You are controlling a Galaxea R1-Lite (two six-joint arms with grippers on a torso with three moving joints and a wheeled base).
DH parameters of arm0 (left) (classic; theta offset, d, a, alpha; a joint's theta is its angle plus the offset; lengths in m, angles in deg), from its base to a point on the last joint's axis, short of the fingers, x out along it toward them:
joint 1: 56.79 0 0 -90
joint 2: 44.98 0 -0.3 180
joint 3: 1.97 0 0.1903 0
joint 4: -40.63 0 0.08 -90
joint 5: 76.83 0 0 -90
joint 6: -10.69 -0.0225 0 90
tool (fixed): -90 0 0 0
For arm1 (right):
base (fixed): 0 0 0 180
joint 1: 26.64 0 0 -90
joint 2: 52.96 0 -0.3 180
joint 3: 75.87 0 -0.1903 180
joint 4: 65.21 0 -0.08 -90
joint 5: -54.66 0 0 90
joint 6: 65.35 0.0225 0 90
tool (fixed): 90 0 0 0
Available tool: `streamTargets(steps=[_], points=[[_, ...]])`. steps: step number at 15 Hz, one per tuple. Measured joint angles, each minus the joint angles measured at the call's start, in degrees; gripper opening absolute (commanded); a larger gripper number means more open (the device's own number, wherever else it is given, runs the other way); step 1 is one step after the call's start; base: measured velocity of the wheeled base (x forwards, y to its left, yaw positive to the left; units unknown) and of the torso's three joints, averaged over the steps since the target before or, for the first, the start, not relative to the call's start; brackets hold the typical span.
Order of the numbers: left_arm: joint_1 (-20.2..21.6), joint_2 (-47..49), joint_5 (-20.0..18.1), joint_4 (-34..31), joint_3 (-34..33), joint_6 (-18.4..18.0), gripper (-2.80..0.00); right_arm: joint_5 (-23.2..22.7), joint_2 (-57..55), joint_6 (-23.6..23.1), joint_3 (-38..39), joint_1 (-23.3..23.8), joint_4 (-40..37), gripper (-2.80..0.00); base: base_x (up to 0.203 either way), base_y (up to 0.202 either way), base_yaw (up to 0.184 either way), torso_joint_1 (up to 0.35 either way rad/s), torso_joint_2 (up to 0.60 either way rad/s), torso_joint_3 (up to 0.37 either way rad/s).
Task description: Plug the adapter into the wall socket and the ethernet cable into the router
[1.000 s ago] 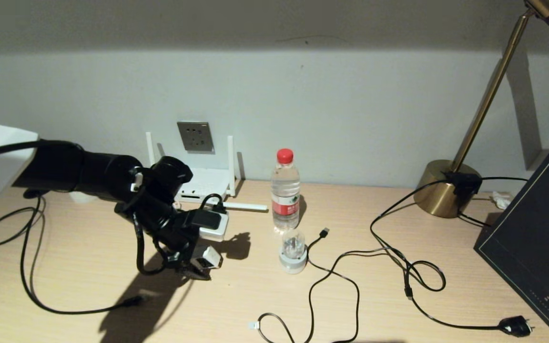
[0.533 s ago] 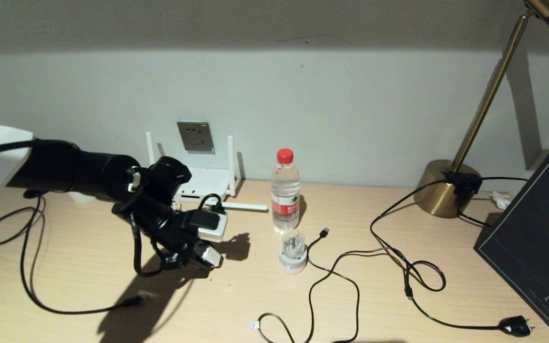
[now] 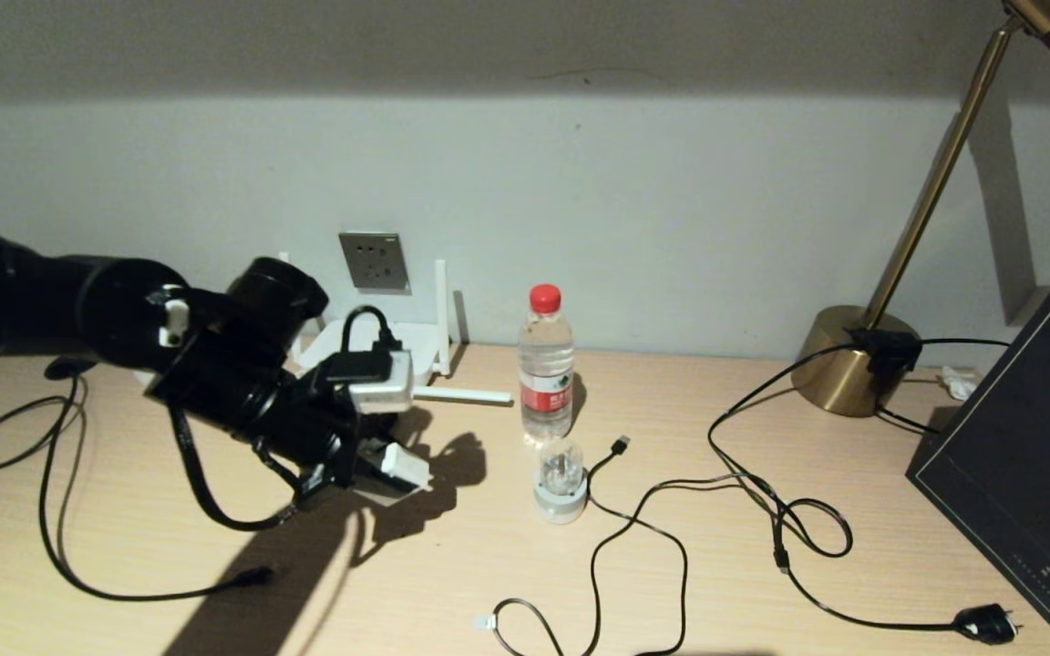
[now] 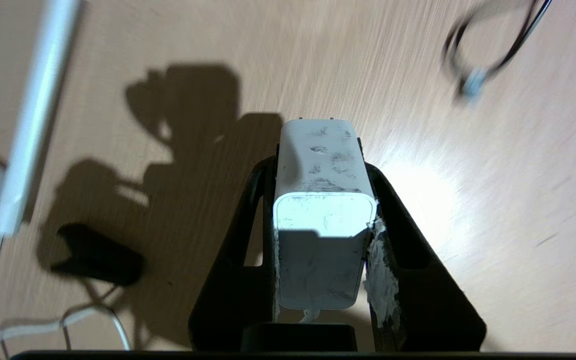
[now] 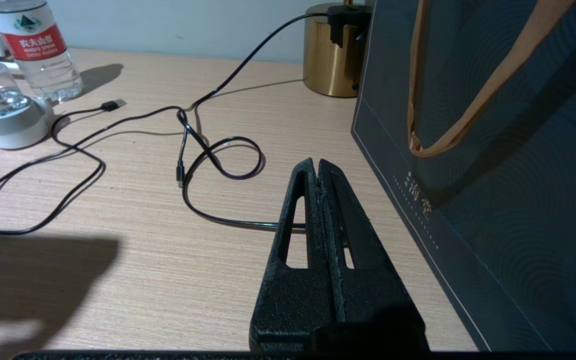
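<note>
My left gripper [image 3: 390, 470] is shut on the small white adapter [image 3: 403, 466], holding it just above the desk in front of the router. In the left wrist view the adapter [image 4: 318, 200] sits between the black fingers [image 4: 248, 225], its thin white cord [image 4: 68, 325] trailing behind. The grey wall socket [image 3: 374, 261] is on the wall behind and above. The white router [image 3: 411, 339] is partly hidden by my arm; one antenna [image 3: 462, 394] lies flat. The black ethernet cable [image 3: 56, 519] curls at the left, its connector [image 3: 258, 576] on the desk. My right gripper [image 5: 318, 167] is shut and empty.
A water bottle [image 3: 545, 364] and a round white-and-clear plug [image 3: 561, 483] stand right of the adapter. A black USB cable [image 3: 621, 445] and lamp cord [image 3: 985, 624] sprawl across the desk. A brass lamp base [image 3: 853, 360] and a dark bag [image 5: 493, 150] are at the right.
My left arm has swung up and toward the left, turning at the wrist. The adapter stayed gripped and rose slightly. The right arm has not moved.
</note>
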Motion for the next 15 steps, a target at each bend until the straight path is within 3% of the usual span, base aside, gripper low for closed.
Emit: streamTargets(steps=[2, 4, 6, 8, 11, 13, 15], points=[[1.07, -6.4, -3.4, 1.78, 1.26, 15.32, -2.8, 0.02, 0.0, 0.02, 0.0, 0.02, 0.0, -2.8, 0.0, 0.0, 0.0, 0.0, 0.0, 0.0], [5.32, -11.39, -4.89, 6.8, 1.72, 30.85, -2.8, 0.0, 0.0, 0.04, 0.0, 0.0, 0.02, -2.8, 0.0, 0.0, 0.0, 0.0, 0.0, 0.0], [10.87, -13.41, -4.8, 17.24, -0.3, 44.22, -2.8, 0.0, 0.0, 0.02, 0.0, 0.0, -0.02, -2.8, 0.0, 0.0, 0.0, 0.0, 0.0, 0.0], [15.0, -13.38, -3.66, 31.69, -8.38, 50.68, -2.8, 0.02, 0.0, 0.02, 0.0, 0.0, 0.0, -2.8, 0.0, 0.0, 0.0, 0.0, 0.0, 0.0], [18.19, -9.92, 0.61, 59.07, -23.94, 54.63, -2.8, 0.0, 0.0, 0.02, 0.0, 0.01, 0.0, -2.8, 0.0, 0.0, 0.0, 0.0, 0.0, 0.0], [18.11, -4.76, 5.9, 77.57, -28.88, 57.25, -2.8, 0.0, 0.0, 0.04, 0.0, 0.0, 0.0, -2.8, 0.0, 0.0, 0.0, 0.0, 0.0, 0.0], [16.75, 1.09, 11.9, 92.42, -28.92, 59.93, -2.8, 0.0, 0.0, 0.0, 0.0, 0.0, 0.0, -2.8, 0.0, 0.0, 0.0, 0.0, 0.0, 0.0]])
